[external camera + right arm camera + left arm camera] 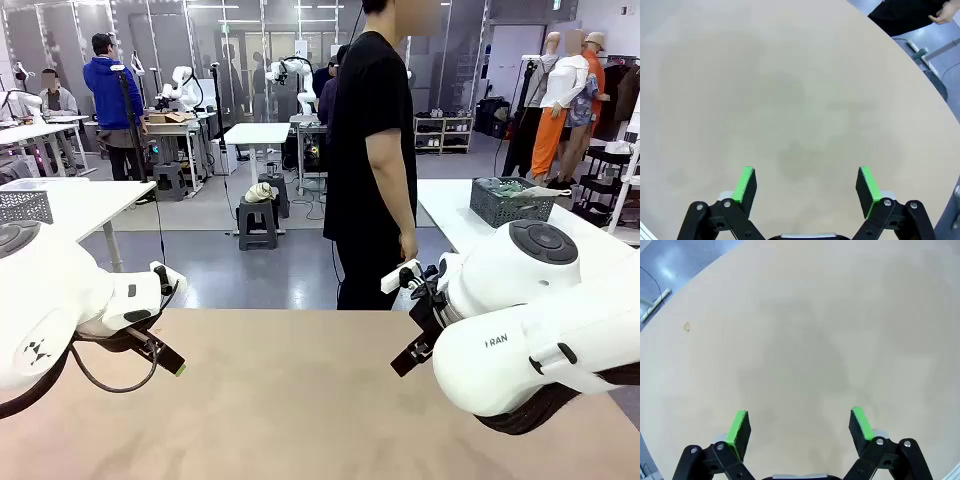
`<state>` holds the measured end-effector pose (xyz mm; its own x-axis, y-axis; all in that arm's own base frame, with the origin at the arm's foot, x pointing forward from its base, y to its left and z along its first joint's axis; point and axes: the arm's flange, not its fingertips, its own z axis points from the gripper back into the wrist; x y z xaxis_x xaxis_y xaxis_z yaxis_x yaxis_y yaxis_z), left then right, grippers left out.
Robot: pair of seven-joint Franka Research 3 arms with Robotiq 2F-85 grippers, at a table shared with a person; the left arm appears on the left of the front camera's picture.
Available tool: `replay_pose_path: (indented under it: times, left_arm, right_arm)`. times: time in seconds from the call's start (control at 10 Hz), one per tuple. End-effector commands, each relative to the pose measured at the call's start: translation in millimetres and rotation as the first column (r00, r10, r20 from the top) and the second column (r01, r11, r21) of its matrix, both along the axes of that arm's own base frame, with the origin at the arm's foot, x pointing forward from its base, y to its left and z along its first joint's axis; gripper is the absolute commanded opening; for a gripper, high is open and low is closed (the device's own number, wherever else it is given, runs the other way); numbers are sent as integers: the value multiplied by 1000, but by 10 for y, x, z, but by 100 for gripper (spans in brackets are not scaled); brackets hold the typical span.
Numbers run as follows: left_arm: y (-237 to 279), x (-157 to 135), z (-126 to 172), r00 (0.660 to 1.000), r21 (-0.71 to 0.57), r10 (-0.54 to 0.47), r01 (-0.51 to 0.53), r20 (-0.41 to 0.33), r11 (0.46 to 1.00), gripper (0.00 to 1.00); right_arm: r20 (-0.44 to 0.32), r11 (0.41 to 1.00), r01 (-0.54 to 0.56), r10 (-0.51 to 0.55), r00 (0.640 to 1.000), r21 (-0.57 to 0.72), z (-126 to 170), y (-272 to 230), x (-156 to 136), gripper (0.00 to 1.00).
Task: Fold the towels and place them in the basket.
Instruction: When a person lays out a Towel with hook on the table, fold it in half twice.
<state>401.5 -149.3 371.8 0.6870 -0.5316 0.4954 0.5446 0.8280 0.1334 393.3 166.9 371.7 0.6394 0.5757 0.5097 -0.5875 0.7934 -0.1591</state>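
The dark basket (pixel 510 205) stands on a white side table (pixel 450 205), at about 2 o'clock in the front view, well apart from both arms and behind the person (pixel 370 150). Its opening looks up, and its long side runs nearly from left to right across the picture, the right end a little nearer to the camera. A pale green towel (pixel 518 187) lies crumpled in the top of it, so I cannot tell which way the towel's long axis goes. The brown work table (pixel 300 400) is in front of the robot. The left pincer (pixel 800 425) hangs over this table at about 8 o'clock in the front view, its two green pads (pixel 739 426) wide apart and with only bare tabletop between them. The right pincer (pixel 807 186) hangs at about 4 o'clock, also spread wide and holding nothing. In the right wrist view the person's hand (pixel 940 17) shows at 1 o'clock, beyond the table edge.
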Motion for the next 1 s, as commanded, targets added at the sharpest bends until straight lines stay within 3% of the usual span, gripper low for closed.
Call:
replay_pose_path:
  times: [0.0, 0.9]
  left_arm:
    - [-2, -1, 0, 1000, 0, 0, 0, 0, 1000, 100]
    - [-2, -1, 0, 1000, 0, 0, 0, 0, 1000, 100]
  right_arm:
    - [0, 1000, 0, 0, 1000, 0, 0, 0, 0, 100]
    - [0, 1000, 0, 0, 1000, 0, 0, 0, 0, 100]
